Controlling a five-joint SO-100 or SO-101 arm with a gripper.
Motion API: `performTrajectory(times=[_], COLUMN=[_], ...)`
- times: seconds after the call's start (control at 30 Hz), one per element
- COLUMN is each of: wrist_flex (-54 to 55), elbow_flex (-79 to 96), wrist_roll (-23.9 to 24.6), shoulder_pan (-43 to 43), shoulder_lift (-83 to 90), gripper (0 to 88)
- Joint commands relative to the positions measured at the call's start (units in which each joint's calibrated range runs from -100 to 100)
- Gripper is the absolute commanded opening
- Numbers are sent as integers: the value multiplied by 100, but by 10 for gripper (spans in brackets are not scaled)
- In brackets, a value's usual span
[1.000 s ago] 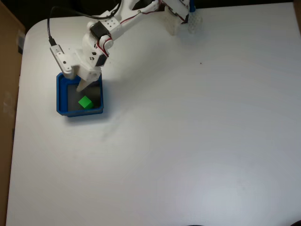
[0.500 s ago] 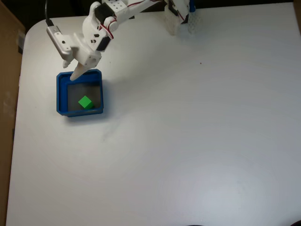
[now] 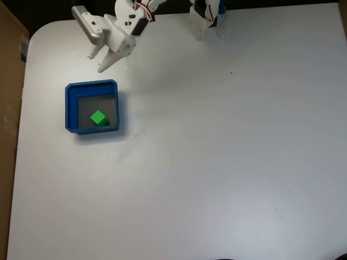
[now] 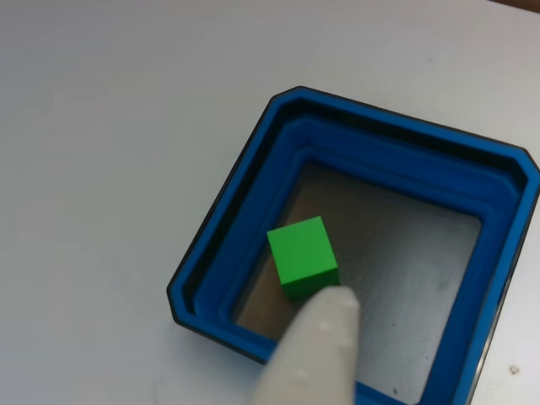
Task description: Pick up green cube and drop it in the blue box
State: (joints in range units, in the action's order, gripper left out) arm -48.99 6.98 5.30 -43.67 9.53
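The small bright green cube (image 3: 98, 118) lies on the grey bottom of the shallow square blue plastic box (image 3: 70, 108), loose, near the wall at 6 o'clock in the fixed view. The white arm's fingers (image 3: 101, 58) have lifted out of the box within the last second and now hang at its 12 o'clock over the white surface (image 3: 227, 162), empty and slightly spread. The drop looks done; only the retreat remains.

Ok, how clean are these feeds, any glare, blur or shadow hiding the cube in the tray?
Fixed view: even light, a soft glare patch low on the white table, the small bright green cube sharp inside the shallow square blue plastic tray. Other view: cube crisp, a white pincer finger close to the lens looks soft, and the tray's wall shades the grey floor's near edge.
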Motion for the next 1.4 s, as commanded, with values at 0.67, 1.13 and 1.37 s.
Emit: performTrajectory(times=[0.67, 1.13, 1.37], wrist_flex=[58, 99, 107], elbow_flex=[3891, 6131, 7125], wrist_roll=[-29, -29, -29], shoulder_pan=[25, 270, 292], shoulder_lift=[4551, 6581, 7609], gripper=[15, 15, 15])
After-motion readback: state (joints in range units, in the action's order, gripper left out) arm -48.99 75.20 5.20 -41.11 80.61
